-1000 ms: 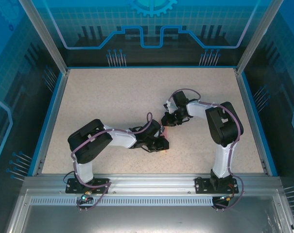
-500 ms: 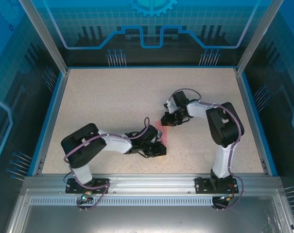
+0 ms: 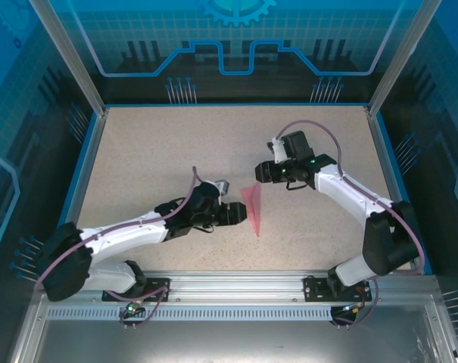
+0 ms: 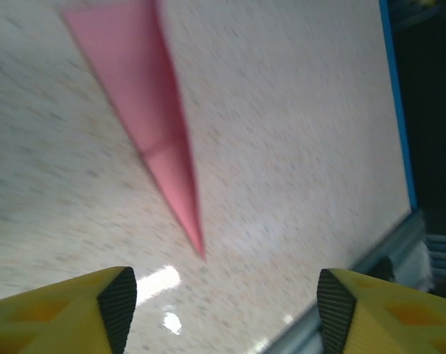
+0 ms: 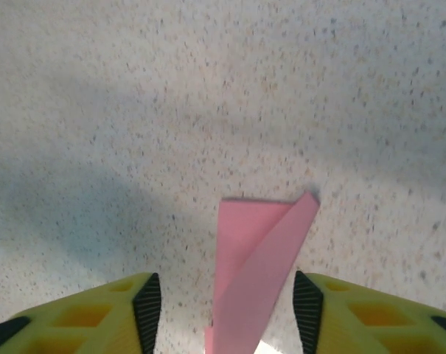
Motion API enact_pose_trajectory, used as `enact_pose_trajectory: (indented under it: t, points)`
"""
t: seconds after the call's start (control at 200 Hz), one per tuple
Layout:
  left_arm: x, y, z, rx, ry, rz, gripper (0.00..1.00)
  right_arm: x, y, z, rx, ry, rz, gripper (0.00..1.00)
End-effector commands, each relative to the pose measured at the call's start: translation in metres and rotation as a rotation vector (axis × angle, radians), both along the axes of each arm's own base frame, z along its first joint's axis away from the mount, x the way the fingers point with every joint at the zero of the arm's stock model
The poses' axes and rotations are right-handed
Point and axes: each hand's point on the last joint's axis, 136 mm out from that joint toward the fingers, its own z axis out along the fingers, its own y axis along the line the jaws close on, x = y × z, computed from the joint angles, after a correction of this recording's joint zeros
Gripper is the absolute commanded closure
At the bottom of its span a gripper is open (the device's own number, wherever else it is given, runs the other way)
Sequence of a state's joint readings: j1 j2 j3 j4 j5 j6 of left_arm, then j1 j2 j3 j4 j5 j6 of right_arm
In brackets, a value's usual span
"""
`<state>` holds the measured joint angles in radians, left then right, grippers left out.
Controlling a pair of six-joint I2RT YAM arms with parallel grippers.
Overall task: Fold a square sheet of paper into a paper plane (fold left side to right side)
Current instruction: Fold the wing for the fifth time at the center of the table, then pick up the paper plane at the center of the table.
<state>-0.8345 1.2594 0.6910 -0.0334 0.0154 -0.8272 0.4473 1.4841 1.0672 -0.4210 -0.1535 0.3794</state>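
- At the left gripper (image 3: pixel 239 214): parted wide, clamped on nothing, with yellow fingers (image 4: pixel 68 313) raised over the speckled table (image 3: pixel 153 151).
- Just to its right, not touching: the paper plane (image 3: pixel 253 206), pink-red, narrow and pointed, resting on the table with the tip toward the near edge and the wide end farther out.
- In the left wrist view: the tip (image 4: pixel 197 240) well ahead of the open gap, with bare table between.
- At the right gripper (image 3: pixel 262 172): also parted, closed on nothing, just beyond the wide end.
- In the right wrist view: folded paper (image 5: pixel 252 273) reaching in between the two pads, close to one pad; contact impossible to tell.
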Motion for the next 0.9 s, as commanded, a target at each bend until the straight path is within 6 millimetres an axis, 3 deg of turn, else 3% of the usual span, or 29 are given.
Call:
enact_pose_trajectory:
  t: [0.0,0.235,0.34,0.415,0.515,0.63,0.765,0.895]
  points:
    - [0.011,0.05,-0.012,0.179,-0.046,0.154,0.28,-0.04,-0.005,-0.041,-0.18,0.106,-0.029,0.42]
    - [0.008,0.065,-0.012,0.183,-0.059,0.207,0.24,-0.06,0.012,-0.081,-0.368,0.156,-0.015,0.4]
    - [0.006,0.068,-0.015,0.176,-0.053,0.216,0.23,-0.063,0.013,-0.096,-0.452,0.176,-0.011,0.44]
    - [0.004,0.069,-0.015,0.171,-0.052,0.218,0.23,-0.063,0.012,-0.1,-0.495,0.174,-0.005,0.53]
    - [0.004,0.072,-0.014,0.171,-0.055,0.223,0.22,-0.062,0.016,-0.093,-0.489,0.16,0.007,0.76]
    - [0.004,0.077,-0.011,0.179,-0.068,0.234,0.22,-0.064,0.026,-0.067,-0.44,0.108,0.04,0.94]
    - [0.002,0.087,-0.003,0.2,-0.09,0.257,0.21,-0.071,0.038,-0.041,-0.304,0.077,0.093,1.0]
    - [0.0,0.102,0.008,0.212,-0.125,0.295,0.2,-0.08,0.053,-0.026,-0.014,0.1,0.131,1.0]
